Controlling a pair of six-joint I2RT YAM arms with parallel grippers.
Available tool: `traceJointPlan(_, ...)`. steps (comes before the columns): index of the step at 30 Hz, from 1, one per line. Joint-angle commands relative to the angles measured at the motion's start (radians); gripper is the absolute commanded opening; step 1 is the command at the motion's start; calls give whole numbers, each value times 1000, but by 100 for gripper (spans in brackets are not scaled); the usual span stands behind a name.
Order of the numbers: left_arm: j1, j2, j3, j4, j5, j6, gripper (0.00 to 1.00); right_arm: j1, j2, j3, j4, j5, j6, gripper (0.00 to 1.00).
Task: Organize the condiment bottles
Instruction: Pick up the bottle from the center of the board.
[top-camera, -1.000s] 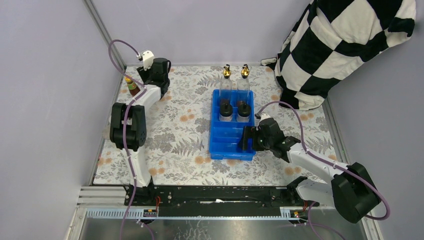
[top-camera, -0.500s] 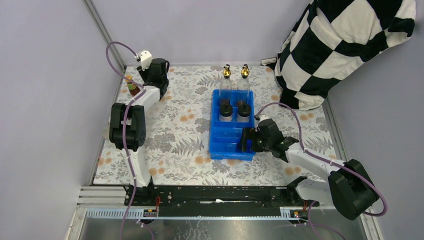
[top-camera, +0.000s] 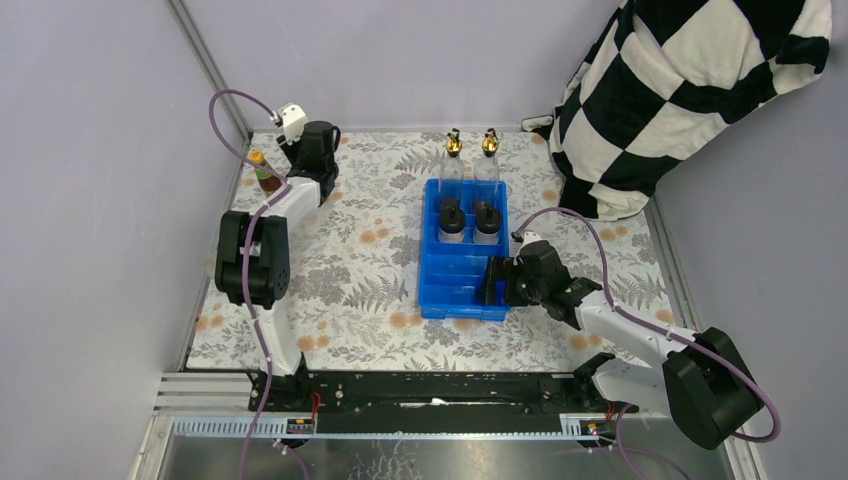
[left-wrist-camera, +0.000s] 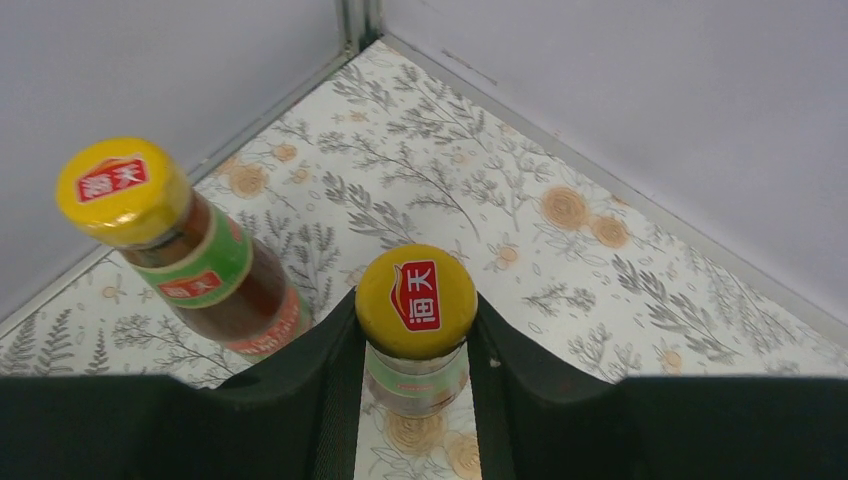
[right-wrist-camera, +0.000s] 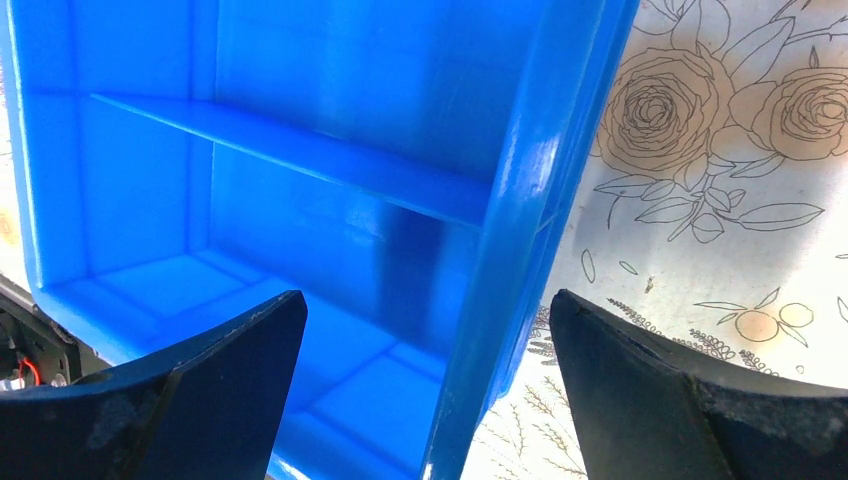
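Yellow-capped slim dark sauce bottle (left-wrist-camera: 416, 290) sits pinched in the left gripper (left-wrist-camera: 415, 320), likely for carrying; its twin (left-wrist-camera: 150, 220) stands just beside. Right gripper (right-wrist-camera: 425, 310), spread wide, straddles the blue plastic divided tray (right-wrist-camera: 520, 200) at its wall, seemingly steadying it.

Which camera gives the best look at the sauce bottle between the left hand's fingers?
Left wrist: the sauce bottle sits mid-frame, yellow cap and red label clear, gripped by the left hand. Top external hides it under the left arm; only its neighbour bottle shows. Right wrist shows just the blue tray.
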Motion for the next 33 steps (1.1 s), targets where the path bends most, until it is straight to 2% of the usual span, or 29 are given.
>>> traceJointPlan(1,-55,9,-5,-53,103,-42,3,5,-33,-6,12,-30,15,100)
traceJointPlan(7,-119,2,38,-139,163,-23,4,5,-44,-12,15,-35,20,100)
traceJointPlan(15,-255,-45,21,-272,186,-11,6,6,-84,34,-41,-20,7,100)
traceJointPlan(22,-401,-156,-107,-339,119,-28,6,5,-177,99,-138,4,-12,100)
traceJointPlan(27,-461,-299,-238,-364,106,-78,6,4,-247,124,-200,19,-19,100)
traceJointPlan(33,-540,-440,-298,-447,45,-115,7,5,-302,152,-260,32,-32,100)
